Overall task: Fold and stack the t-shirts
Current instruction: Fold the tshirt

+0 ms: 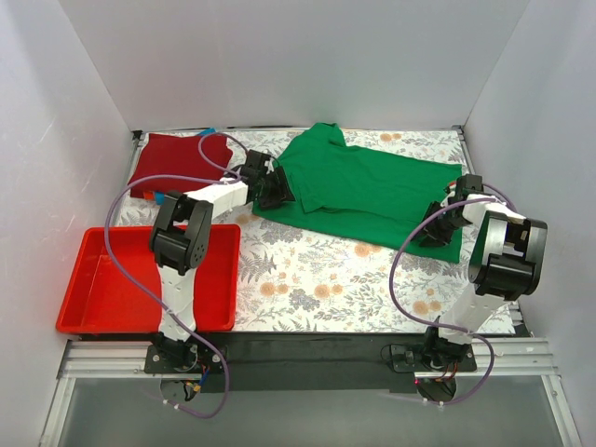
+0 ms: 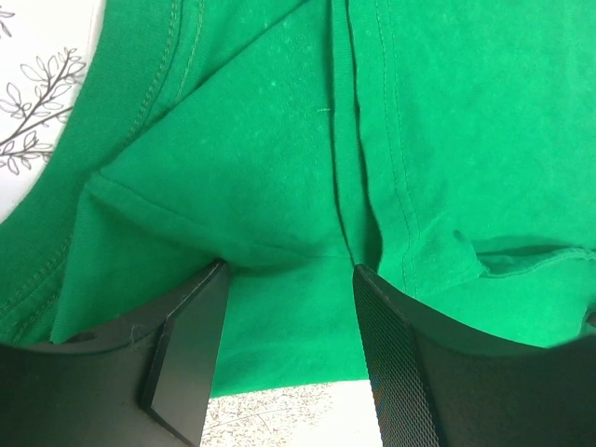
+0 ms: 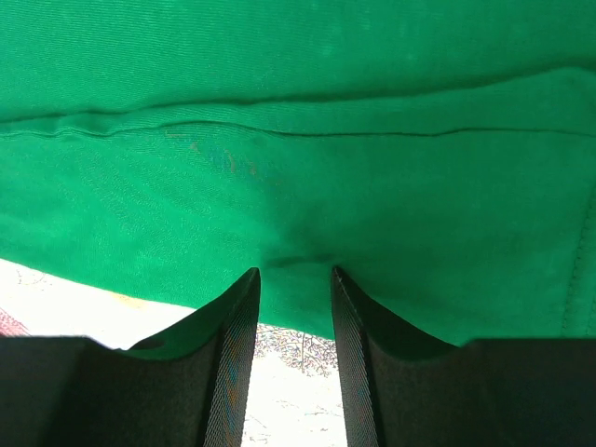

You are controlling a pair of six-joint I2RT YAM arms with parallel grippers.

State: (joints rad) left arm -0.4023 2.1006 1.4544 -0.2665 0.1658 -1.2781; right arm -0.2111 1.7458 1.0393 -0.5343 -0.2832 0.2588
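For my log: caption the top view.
Left pincer and right pincer at opposite ends of the green shirt; red shirt back left.

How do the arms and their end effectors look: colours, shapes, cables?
The left arm and right arm have white links and bulky black joints, with a thin purple cable looping beside each. The left end effector and right end effector each have two flat black fingers with mesh-textured inner pads.

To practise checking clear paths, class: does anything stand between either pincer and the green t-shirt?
Nothing visible does. The left pincer, jaws open, sits right at one end of the green t-shirt. The right pincer, also open, sits at the other end, with the cloth directly at its tips.
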